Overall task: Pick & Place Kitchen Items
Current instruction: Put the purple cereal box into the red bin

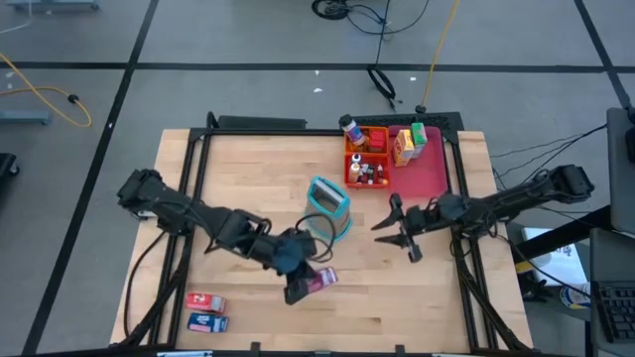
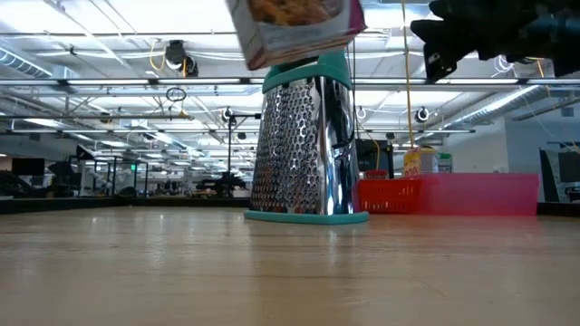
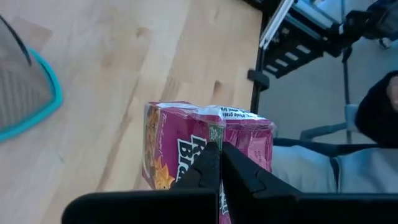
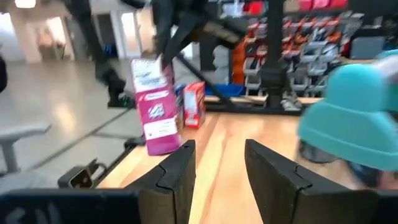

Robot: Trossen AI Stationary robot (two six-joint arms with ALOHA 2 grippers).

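Note:
My left gripper [image 1: 298, 283] is shut on a small pink box [image 1: 322, 280] over the table's near middle; the low view shows the pink box [image 2: 294, 27] high above the wood. My right gripper [image 1: 397, 233] hovers open, to the right of a teal-framed grater [image 1: 329, 203], and touches nothing. A red box [image 1: 205, 300] and a blue box [image 1: 206, 321] stand upright near the near-left corner. Tiny bottles stand in the orange tray [image 1: 349, 171]. A yellow box [image 1: 402, 149] and a green box [image 1: 419, 134] stand on the pink tray [image 1: 427, 178]. My left gripper pinches the pink box between its two fingers at one end [image 3: 214, 134]. In the right wrist view the fingers [image 4: 166, 53] come down onto the box's top end, and the box [image 4: 152, 109] hangs below them nearly upright. It is lifted clear of the table.
The grater [image 2: 304, 145] stands upright on its teal base between the two grippers. Both trays sit at the far right. Bare wood stretches across the left and near middle of the table [image 1: 248, 178]. A black frame rail [image 1: 189, 169] runs along the table's sides.

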